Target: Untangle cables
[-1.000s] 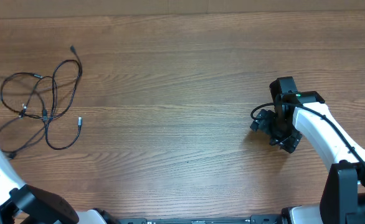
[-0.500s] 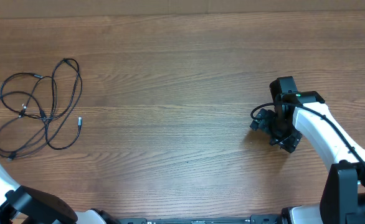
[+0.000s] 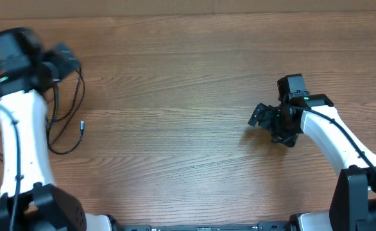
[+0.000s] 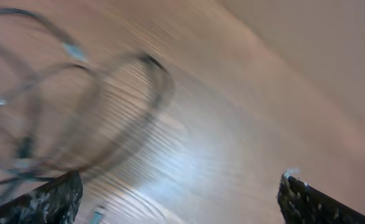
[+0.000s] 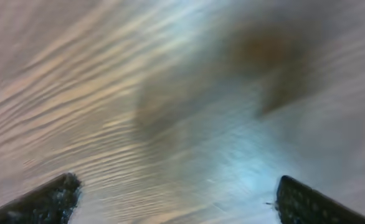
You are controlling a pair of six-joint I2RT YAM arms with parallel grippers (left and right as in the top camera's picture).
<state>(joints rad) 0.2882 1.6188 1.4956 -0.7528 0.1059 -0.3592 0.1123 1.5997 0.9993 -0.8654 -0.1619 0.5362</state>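
Left tool (image 3: 61, 59) newly over cables (image 3: 82, 124), loops partly behind its blurred arm (image 3: 22, 135).

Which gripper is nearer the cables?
Left. The left gripper is right over the cables; the right gripper is far across from them, to the right.

Robotics lab bench, as I read it. Plain wood-grain table (image 3: 175, 77), white left arm (image 3: 21, 141) and right arm (image 3: 329, 135) based at its near edge.
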